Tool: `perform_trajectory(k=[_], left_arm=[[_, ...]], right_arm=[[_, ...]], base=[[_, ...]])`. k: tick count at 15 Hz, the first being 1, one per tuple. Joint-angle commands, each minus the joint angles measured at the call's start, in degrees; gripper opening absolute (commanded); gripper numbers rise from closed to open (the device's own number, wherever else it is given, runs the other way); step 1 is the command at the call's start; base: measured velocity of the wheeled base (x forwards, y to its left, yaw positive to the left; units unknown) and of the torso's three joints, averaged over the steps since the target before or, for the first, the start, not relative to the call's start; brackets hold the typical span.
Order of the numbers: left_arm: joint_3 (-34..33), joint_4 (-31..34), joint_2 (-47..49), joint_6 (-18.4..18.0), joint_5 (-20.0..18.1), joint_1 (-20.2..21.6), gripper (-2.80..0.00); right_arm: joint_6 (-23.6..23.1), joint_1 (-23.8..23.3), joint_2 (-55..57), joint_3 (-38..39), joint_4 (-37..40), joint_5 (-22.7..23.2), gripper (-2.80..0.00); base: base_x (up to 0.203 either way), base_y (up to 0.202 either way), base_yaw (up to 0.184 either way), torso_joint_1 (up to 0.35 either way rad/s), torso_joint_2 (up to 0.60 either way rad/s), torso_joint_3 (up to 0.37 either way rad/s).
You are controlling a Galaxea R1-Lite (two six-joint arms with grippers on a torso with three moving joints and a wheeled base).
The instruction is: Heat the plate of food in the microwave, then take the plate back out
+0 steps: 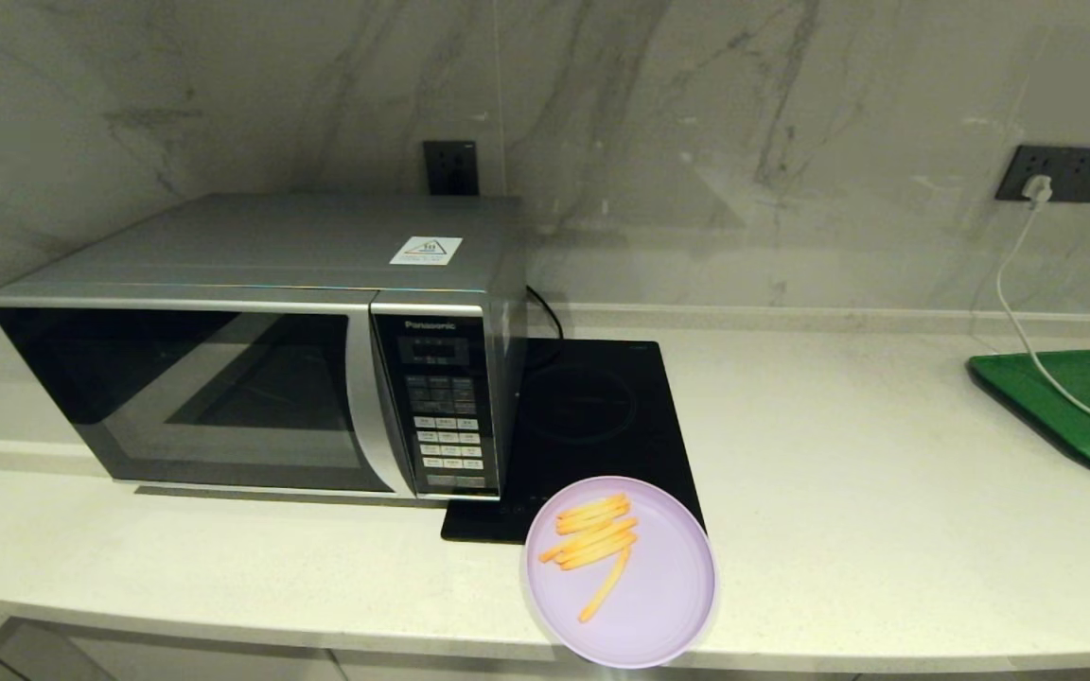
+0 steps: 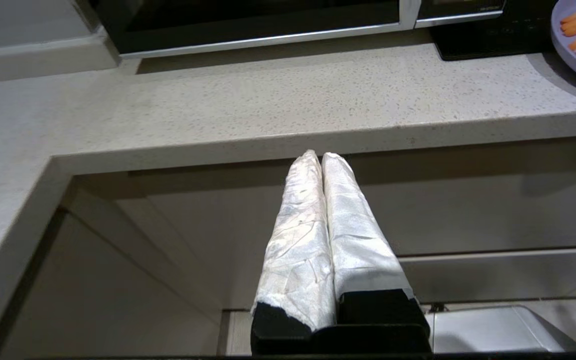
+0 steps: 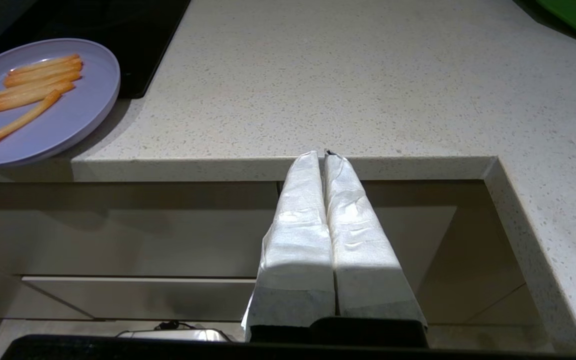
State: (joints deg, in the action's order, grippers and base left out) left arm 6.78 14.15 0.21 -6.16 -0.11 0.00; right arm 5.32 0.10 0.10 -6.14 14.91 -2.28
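The brand name "Panasonic" stands on the microwave [image 1: 252, 350] above its button panel; its sticker's print is illegible.

Black induction hob [image 1: 592, 416] on the pale counter [image 1: 838, 454]; green tray [image 1: 1089, 402] far right.

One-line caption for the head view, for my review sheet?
Closed microwave beside a black hob; plate of fries at the counter's front edge.

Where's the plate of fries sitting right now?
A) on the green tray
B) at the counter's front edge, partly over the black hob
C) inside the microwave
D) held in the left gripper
B: the plate of food rests on the counter by its front edge, its far rim overlapping the black hob; the microwave door is shut.
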Motion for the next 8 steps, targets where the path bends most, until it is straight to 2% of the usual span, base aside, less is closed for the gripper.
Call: perform_trajectory(k=[1,3,8], left_arm=[[-7.2,-9.4,-0.2,1.3,-0.7,0.1,-2.80],[-5.6,-11.5,-0.3,2.7,-1.1,0.1,-2.80],[-5.7,-11.6,-0.3,5.5,-0.9,0.1,-2.80]], right_arm=[[0.0,0.1,0.0,0.0,0.1,0.0,-2.80],[0.0,0.1,0.0,0.0,0.1,0.0,-2.80],[0.0,0.1,0.0,0.0,0.1,0.0,-2.80]], base=[[0.000,0.000,0.000,0.000,0.00,0.000],[0.000,0.000,0.000,0.000,0.00,0.000],[0.000,0.000,0.000,0.000,0.00,0.000]])
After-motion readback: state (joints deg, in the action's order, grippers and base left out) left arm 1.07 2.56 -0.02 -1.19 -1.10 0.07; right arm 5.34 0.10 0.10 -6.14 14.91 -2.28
